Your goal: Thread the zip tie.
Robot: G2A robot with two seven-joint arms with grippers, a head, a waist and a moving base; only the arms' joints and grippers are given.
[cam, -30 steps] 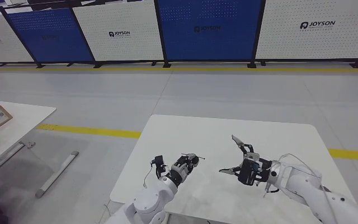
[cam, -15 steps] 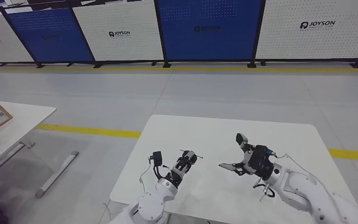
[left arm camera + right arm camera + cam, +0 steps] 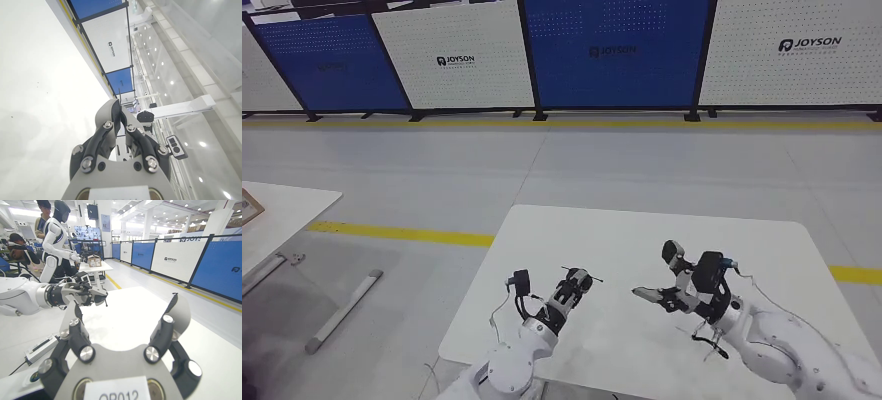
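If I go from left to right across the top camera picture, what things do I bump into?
Side table → left gripper, pinching the zip tie → right gripper, open.

Bare table (image 3: 622, 240) between left pincer (image 3: 585, 279), right pincer (image 3: 655, 273); zip tie (image 3: 106, 301) juts in.

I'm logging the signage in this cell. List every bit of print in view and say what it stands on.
White fence panels: a logo with a brand name, readable, left unquoted.
Blue panels: the same mark, small.
Paper label behind the right gripper: characters cut by the picture's edge.
Cardboard boxes on the far table: labels too small to read.
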